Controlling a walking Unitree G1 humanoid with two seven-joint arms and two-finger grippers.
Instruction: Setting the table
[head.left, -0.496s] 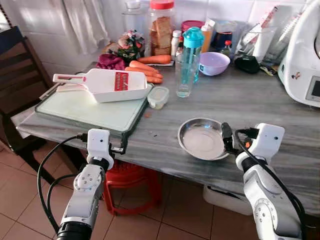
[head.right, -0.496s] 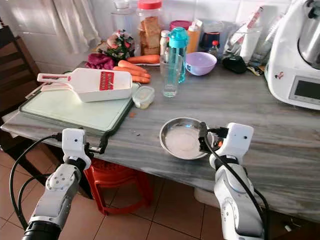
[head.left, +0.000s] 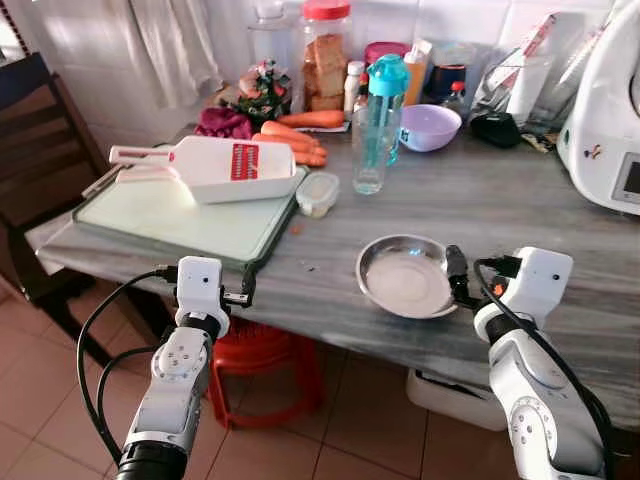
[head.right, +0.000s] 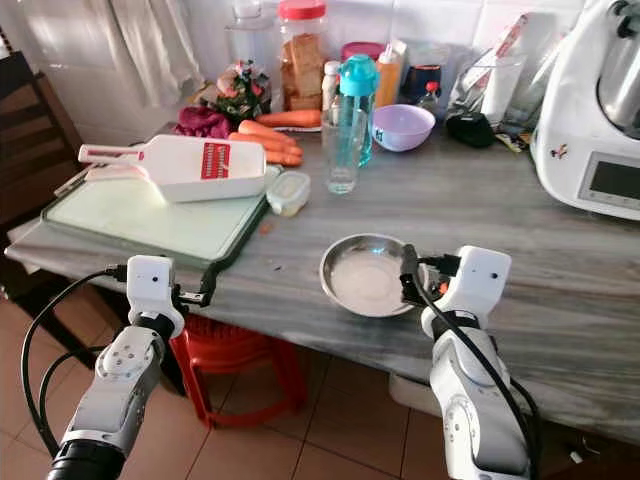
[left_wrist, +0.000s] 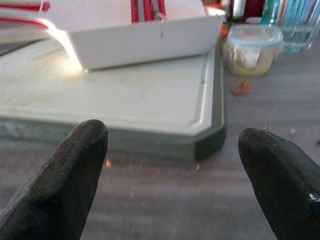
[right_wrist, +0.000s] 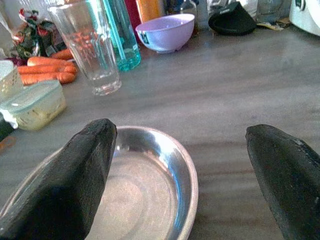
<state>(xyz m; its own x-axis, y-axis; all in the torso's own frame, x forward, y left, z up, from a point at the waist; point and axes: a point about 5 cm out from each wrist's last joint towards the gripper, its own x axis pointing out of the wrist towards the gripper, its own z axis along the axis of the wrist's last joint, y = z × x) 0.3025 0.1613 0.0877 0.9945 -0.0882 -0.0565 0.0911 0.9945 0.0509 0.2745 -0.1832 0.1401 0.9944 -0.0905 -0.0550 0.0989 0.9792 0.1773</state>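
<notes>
Unchanged since earlier: steel dish (head.left: 405, 277) on bench (head.left: 520, 215) front edge. Right end effector (head.left: 455, 277), fingers spread wide, beside its rim, empty. Left end effector (head.left: 245, 292), spread, empty, facing cutting board (head.left: 190, 220).

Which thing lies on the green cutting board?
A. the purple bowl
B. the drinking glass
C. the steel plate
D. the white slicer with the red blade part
D: the white slicer rests on the green cutting board, while the steel plate, the purple bowl and the drinking glass all stand on the grey table itself.
</notes>
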